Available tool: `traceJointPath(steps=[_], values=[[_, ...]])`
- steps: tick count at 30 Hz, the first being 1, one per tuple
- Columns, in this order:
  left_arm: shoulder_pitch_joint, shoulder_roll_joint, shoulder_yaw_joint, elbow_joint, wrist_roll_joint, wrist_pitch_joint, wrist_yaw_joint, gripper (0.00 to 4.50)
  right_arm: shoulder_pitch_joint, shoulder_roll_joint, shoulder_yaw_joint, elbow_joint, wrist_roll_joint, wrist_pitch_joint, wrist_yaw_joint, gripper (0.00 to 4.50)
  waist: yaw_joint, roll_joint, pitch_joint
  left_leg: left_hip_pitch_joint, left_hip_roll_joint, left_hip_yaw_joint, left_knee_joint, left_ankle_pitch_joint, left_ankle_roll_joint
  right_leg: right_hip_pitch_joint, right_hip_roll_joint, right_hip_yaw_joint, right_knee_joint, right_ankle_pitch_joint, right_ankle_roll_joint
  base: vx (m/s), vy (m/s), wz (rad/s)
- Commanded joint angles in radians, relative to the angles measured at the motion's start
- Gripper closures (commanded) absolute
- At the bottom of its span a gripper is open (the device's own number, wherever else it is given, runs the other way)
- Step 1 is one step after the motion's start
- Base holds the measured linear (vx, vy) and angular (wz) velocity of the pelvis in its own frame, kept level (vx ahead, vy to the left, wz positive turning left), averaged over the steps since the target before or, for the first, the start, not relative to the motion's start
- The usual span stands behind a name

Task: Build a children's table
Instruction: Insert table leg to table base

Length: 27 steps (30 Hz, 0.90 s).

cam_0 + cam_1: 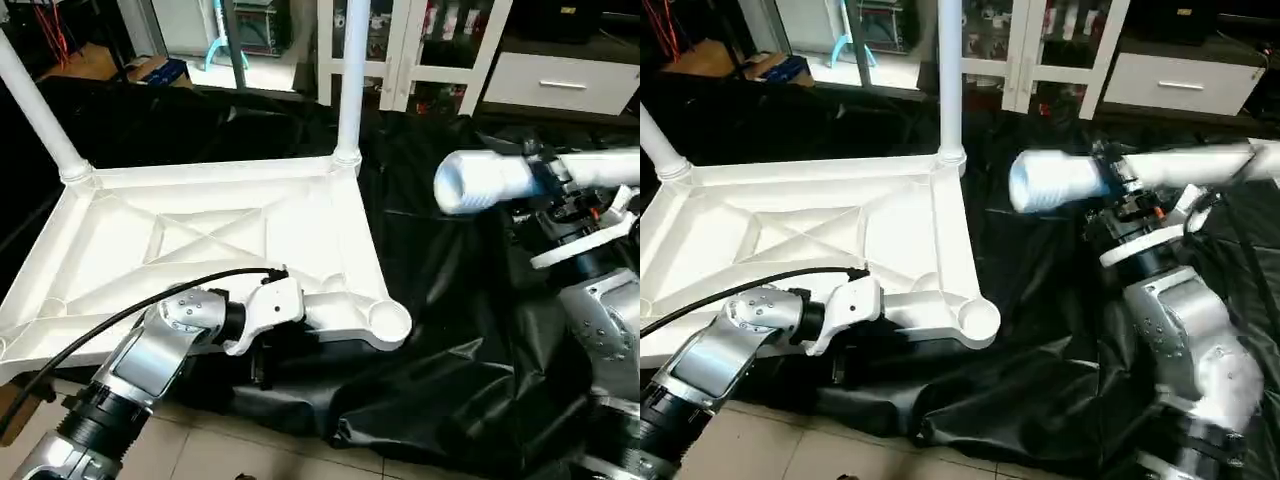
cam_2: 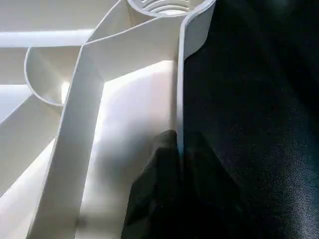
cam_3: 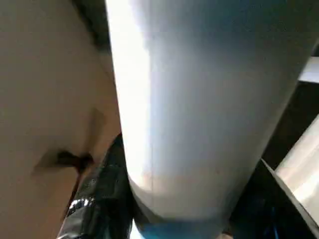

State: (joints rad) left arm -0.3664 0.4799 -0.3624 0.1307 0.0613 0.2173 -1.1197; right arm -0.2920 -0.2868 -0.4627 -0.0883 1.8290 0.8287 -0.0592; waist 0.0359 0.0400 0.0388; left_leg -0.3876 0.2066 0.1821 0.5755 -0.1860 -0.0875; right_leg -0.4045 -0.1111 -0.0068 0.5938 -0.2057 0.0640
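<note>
Two legs already stand upright in the far corner sockets of the table top (image 1: 200, 250), which lies upside down on a black sheet (image 1: 450, 330) spread over the floor, its X-ribbed underside facing up. One upright leg (image 1: 350, 80) rises from the far right corner; the other upright leg (image 1: 35, 105) leans out from the far left corner. The near right corner socket (image 1: 388, 322) is open and holds nothing.

Behind the sheet stands a white cabinet (image 1: 440, 50) with glass doors.

A third leg (image 1: 1130, 175) is held roughly level in the air, to the right of the top and apart from it, its wide open end pointing toward the top. The right gripper (image 1: 1120, 190) is closed around this leg partway along; the right wrist view has the tube pressed between the dark fingers (image 3: 99, 189).

The left gripper (image 1: 265, 355) sits at the top's near edge, just left of the empty socket. Its fingers (image 2: 159, 189) pinch the thin rim wall of the top, one inside the rim, one outside against the black sheet.
</note>
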Motion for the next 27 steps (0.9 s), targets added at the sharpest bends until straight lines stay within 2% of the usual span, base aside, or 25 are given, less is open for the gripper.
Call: traceJointPath(steps=[1,2,3,4,5,6,7,9,10,11,12,14,15,16,17,19,21,24,27], values=[[0.026,-0.012,-0.014,0.034,0.010,0.013,0.045,4.49,0.019,-0.155,0.190,-0.159,-0.353,0.030,0.217,2.65,0.007,-0.021,-0.044,0.007,-0.005,0.010,-0.060,-0.059,0.002,0.046,0.014,-0.002,-0.054,0.021,-0.147,0.000,0.000,0.00],[0.026,-0.012,-0.014,0.034,0.010,0.013,0.045,4.49,0.019,-0.155,0.190,-0.159,-0.353,0.030,0.217,2.65,0.011,-0.026,-0.041,0.005,-0.009,0.013,-0.058,-0.034,-0.004,0.048,0.015,-0.001,-0.057,0.034,-0.122,0.000,0.000,0.00],[0.024,-0.017,-0.013,0.028,0.007,0.012,0.048,4.49,0.029,-0.218,0.287,-0.199,-0.527,-0.015,0.328,2.65,0.009,-0.016,-0.043,0.006,-0.006,0.010,-0.062,-0.069,-0.006,0.045,0.009,-0.002,-0.056,-0.010,-0.123,0.000,0.000,0.00],[0.024,-0.018,-0.013,0.027,0.006,0.012,0.048,4.49,0.031,-0.226,0.301,-0.203,-0.549,-0.023,0.343,2.65,0.006,-0.016,-0.040,0.005,-0.005,0.012,-0.062,-0.096,-0.010,0.039,0.008,-0.001,-0.060,-0.041,-0.121,0.000,0.000,0.00],[0.024,-0.019,-0.016,0.022,0.007,0.014,0.048,4.49,0.037,-0.230,0.316,-0.195,-0.576,-0.044,0.372,2.65,0.004,-0.019,-0.038,0.011,-0.004,0.013,-0.066,-0.147,-0.012,0.036,0.006,0.002,-0.069,-0.110,-0.126,0.000,0.000,0.00],[0.025,-0.019,-0.019,0.015,0.008,0.017,0.046,4.49,0.048,-0.234,0.331,-0.179,-0.601,-0.065,0.404,2.65,0.002,-0.020,-0.038,0.012,-0.001,0.013,-0.067,-0.181,-0.009,0.033,0.004,0.003,-0.071,-0.149,-0.141,0.000,0.000,0.00],[0.028,-0.020,-0.022,0.008,0.009,0.020,0.046,4.49,0.062,-0.253,0.353,-0.166,-0.628,-0.080,0.434,2.65,0.003,-0.022,-0.039,0.011,0.001,0.011,-0.068,-0.185,-0.006,0.035,0.004,0.004,-0.070,-0.153,-0.152,0.000,0.000,0.00],[0.029,-0.020,-0.024,0.004,0.009,0.021,0.046,4.49,0.070,-0.265,0.367,-0.158,-0.645,-0.087,0.453,2.65,0.002,-0.023,-0.040,0.012,0.001,0.011,-0.067,-0.167,0.003,0.035,0.006,0.004,-0.067,-0.119,-0.167,0.000,0.000,0.00],[0.031,-0.020,-0.026,0.001,0.010,0.022,0.045,4.49,0.081,-0.297,0.404,-0.142,-0.691,-0.109,0.477,2.65,0.004,-0.021,-0.043,0.012,0.001,0.010,-0.064,-0.139,0.014,0.037,0.008,0.003,-0.061,-0.067,-0.183,0.000,0.000,0.00],[0.031,-0.020,-0.026,0.001,0.010,0.022,0.045,4.49,0.081,-0.297,0.404,-0.142,-0.691,-0.109,0.477,2.65,0.003,-0.024,-0.042,0.011,-0.001,0.011,-0.061,-0.112,0.025,0.040,0.010,0.003,-0.058,-0.024,-0.195,0.000,0.000,0.00],[0.034,-0.019,-0.028,-0.003,0.011,0.021,0.044,4.49,0.086,-0.312,0.427,-0.121,-0.712,-0.123,0.495,2.65,0.003,-0.021,-0.043,0.010,0.000,0.011,-0.059,-0.100,0.039,0.041,0.009,0.002,-0.055,0.004,-0.209,0.000,0.000,0.00],[0.034,-0.019,-0.028,-0.003,0.011,0.021,0.044,4.49,0.086,-0.312,0.427,-0.121,-0.712,-0.123,0.495,2.65,0.002,-0.023,-0.043,0.010,-0.002,0.012,-0.057,-0.094,0.057,0.042,0.009,0.002,-0.055,0.016,-0.222,0.000,0.000,0.00],[0.037,-0.019,-0.033,-0.007,0.011,0.020,0.040,4.49,0.076,-0.337,0.489,-0.063,-0.788,-0.183,0.530,2.65,0.003,-0.017,-0.044,0.011,0.001,0.011,-0.057,-0.103,0.062,0.041,0.007,0.001,-0.054,0.005,-0.230,0.000,0.000,0.00],[0.037,-0.020,-0.033,-0.007,0.011,0.020,0.038,4.49,0.066,-0.333,0.509,-0.028,-0.836,-0.221,0.554,2.65,0.002,-0.019,-0.043,0.011,0.001,0.012,-0.056,-0.107,0.061,0.041,0.007,0.000,-0.056,-0.002,-0.232,0.000,0.000,0.00],[0.037,-0.020,-0.033,-0.007,0.011,0.020,0.038,4.49,0.066,-0.333,0.509,-0.028,-0.836,-0.221,0.554,2.65,-0.001,-0.020,-0.042,0.011,0.000,0.013,-0.057,-0.119,0.058,0.039,0.007,0.000,-0.057,-0.019,-0.239,0.000,0.000,0.00],[0.035,-0.021,-0.032,-0.005,0.012,0.017,0.036,4.49,0.048,-0.308,0.528,0.041,-0.915,-0.264,0.624,2.65,0.000,-0.015,-0.043,0.012,0.001,0.011,-0.056,-0.123,0.061,0.040,0.007,0.000,-0.055,-0.014,-0.247,0.000,0.000,0.00],[0.034,-0.021,-0.032,-0.005,0.014,0.016,0.036,4.49,0.040,-0.286,0.532,0.079,-0.960,-0.276,0.679,2.65,-0.002,-0.018,-0.044,0.011,0.000,0.012,-0.054,-0.121,0.074,0.043,0.007,0.000,-0.053,0.011,-0.260,0.000,0.000,0.00],[0.034,-0.020,-0.033,-0.008,0.013,0.018,0.037,4.49,0.035,-0.280,0.546,0.108,-0.991,-0.296,0.711,2.65,-0.002,-0.016,-0.046,0.013,0.002,0.011,-0.052,-0.086,0.094,0.045,0.009,-0.001,-0.047,0.064,-0.277,0.000,0.000,0.00],[0.035,-0.018,-0.037,-0.010,0.014,0.018,0.037,4.49,0.018,-0.266,0.568,0.142,-1.004,-0.341,0.730,2.65,-0.003,-0.015,-0.045,0.014,0.002,0.012,-0.051,-0.094,0.100,0.045,0.009,-0.002,-0.047,0.060,-0.290,0.000,0.000,0.00]])
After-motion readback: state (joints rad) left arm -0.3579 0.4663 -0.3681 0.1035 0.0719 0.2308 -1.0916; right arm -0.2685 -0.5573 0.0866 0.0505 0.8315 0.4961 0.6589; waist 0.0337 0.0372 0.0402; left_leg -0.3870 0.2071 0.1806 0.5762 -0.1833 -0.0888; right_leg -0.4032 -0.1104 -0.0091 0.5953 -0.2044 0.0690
